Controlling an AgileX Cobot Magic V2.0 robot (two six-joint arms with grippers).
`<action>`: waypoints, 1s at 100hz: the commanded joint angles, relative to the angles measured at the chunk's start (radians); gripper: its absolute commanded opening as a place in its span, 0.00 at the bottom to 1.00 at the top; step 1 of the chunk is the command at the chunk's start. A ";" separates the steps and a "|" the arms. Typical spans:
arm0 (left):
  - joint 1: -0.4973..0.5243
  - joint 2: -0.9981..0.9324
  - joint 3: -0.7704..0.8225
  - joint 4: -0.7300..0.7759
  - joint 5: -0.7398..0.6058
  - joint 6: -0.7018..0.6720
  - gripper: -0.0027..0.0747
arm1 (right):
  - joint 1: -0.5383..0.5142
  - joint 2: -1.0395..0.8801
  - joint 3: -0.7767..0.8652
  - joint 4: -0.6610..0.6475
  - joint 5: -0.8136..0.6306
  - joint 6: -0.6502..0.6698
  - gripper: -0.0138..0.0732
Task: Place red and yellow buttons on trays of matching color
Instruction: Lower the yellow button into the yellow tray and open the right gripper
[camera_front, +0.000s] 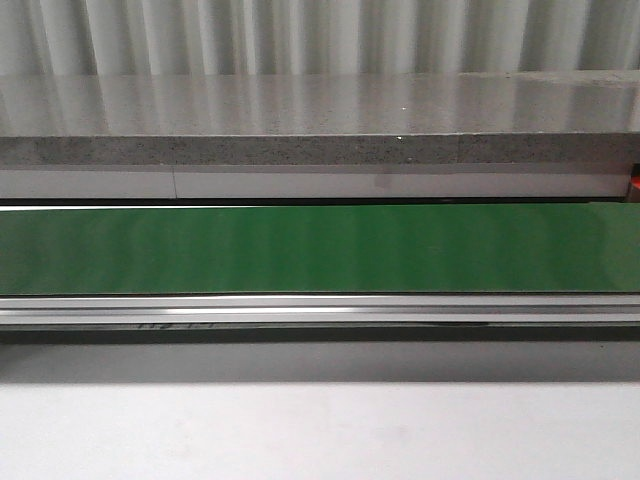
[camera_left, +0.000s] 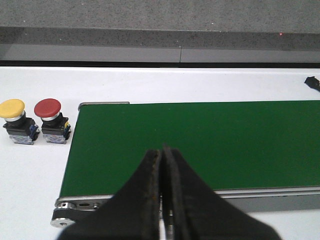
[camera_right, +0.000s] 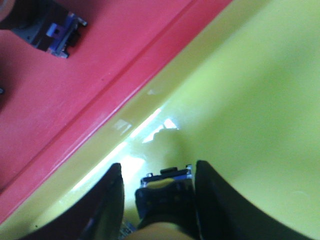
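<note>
Yellow button (camera_right: 162, 200) over yellow tray (camera_right: 250, 100)

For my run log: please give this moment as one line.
left gripper: shut, empty, over belt | right gripper: holding button in yellow tray

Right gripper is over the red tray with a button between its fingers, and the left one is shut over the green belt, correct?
Not quite. The right wrist view shows the right gripper over the yellow tray, with a button between its fingers; the red tray lies beside it. The left gripper is shut over the green belt, as you said.
</note>
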 joint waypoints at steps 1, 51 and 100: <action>-0.009 0.002 -0.028 -0.014 -0.075 0.003 0.01 | -0.003 -0.040 -0.024 0.012 -0.032 0.000 0.26; -0.009 0.002 -0.028 -0.014 -0.075 0.003 0.01 | -0.003 -0.010 -0.024 0.013 -0.029 0.000 0.63; -0.009 0.002 -0.028 -0.014 -0.075 0.003 0.01 | -0.003 -0.121 -0.029 0.013 -0.004 0.000 0.78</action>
